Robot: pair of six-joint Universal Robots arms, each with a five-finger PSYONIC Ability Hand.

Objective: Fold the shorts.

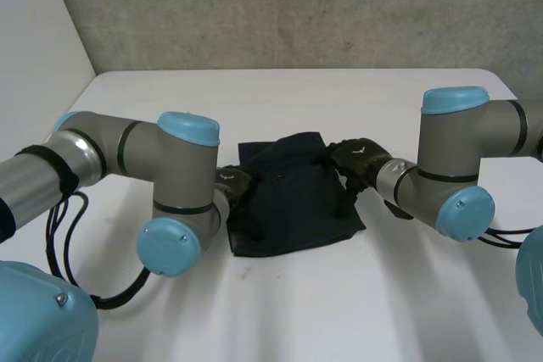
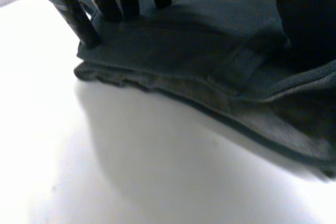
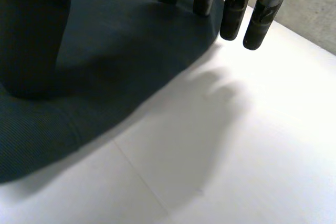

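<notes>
Two black hands sit on the cloth right now, one at each side of the shorts (image 1: 293, 201). First the left hand (image 1: 236, 184), at the shorts' left edge. Its fingers (image 2: 79, 17) are straight and spread, with the tips planted on the top layer just inside that edge. Nothing is pinched, so it reads as released.

Over to the right hand (image 1: 352, 158), at the shorts' right edge, and it is relaxed too. Its fingers (image 3: 260, 22) hang straight, some over the cloth and the others past the edge above bare table. The thumb (image 3: 29, 40) looms over the fabric further in, and I cannot tell whether it touches. A small pale mark on the back of each hand is too small to read.

Now the shorts themselves: dark navy, a woven, faintly ribbed cloth. They lie as a flat, roughly square bundle in the middle of the white table (image 1: 280, 311).

At the left edge the layers are stacked, and the lower hem (image 2: 121, 77) is slightly puckered. A flat sewn strip (image 2: 239, 64) lies across the top layer. At the right edge the fabric rounds off in a soft curve. Around the shorts the table is smooth and matte.
</notes>
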